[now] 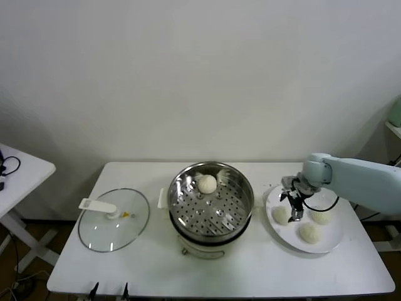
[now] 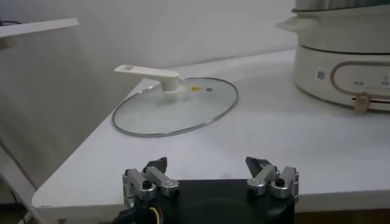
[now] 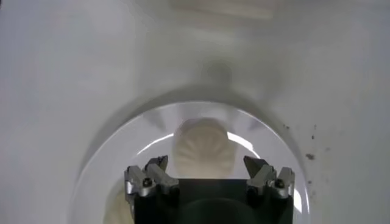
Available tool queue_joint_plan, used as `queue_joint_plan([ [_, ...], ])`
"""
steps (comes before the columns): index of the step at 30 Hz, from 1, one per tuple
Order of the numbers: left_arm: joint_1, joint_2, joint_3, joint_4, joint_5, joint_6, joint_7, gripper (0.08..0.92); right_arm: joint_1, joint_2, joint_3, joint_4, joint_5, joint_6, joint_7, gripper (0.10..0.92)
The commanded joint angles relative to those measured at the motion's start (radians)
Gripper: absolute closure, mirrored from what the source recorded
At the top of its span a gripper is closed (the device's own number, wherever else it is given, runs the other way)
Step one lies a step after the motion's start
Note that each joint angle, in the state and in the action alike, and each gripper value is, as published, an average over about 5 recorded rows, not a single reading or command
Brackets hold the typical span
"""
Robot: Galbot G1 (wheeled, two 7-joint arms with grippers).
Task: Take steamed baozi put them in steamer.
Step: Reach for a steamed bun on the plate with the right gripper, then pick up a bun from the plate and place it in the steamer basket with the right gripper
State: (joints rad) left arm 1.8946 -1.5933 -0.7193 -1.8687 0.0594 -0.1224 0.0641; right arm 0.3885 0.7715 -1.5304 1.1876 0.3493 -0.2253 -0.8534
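The steamer [image 1: 233, 207], a shiny perforated steel basket on a white pot base, stands mid-table with one baozi [image 1: 207, 184] inside at the back. Three more cream-white baozi lie on the white plate [image 1: 285, 237] to the right. My right gripper [image 1: 294, 210] is open and empty, hovering just above the plate's left baozi [image 1: 280, 214]. In the right wrist view that baozi [image 3: 204, 146] lies between the spread jaws of the gripper [image 3: 206, 162], untouched. My left gripper [image 2: 206, 162] is open and empty, parked low at the table's front-left edge.
A glass lid [image 1: 116, 219] with a white handle lies flat left of the steamer, also in the left wrist view [image 2: 177, 106]. The pot base [image 2: 341, 67] shows there too. A second white table [image 1: 19, 172] stands at far left.
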Motion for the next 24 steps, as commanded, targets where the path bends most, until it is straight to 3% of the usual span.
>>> queue_joint_plan([
  [1,0.001,-0.001,-0.001,-0.004,-0.002,0.001,0.0,0.177,-0.107,0.01,0.085,-0.064,-0.032,-0.019,0.008,0.22],
  [7,0.0,-0.001,0.0,-0.009,-0.003,0.003,0.0,0.177,-0.104,0.013,0.093,-0.064,-0.04,-0.02,0.006,0.324],
  [13,0.004,-0.002,0.0,-0.012,-0.001,0.0,-0.002,0.177,-0.023,0.001,0.063,-0.014,-0.02,-0.02,0.001,0.357],
  [24,0.009,0.001,0.004,-0.018,0.001,-0.005,-0.004,0.177,0.503,-0.007,-0.242,0.19,0.244,-0.01,-0.088,0.364],
])
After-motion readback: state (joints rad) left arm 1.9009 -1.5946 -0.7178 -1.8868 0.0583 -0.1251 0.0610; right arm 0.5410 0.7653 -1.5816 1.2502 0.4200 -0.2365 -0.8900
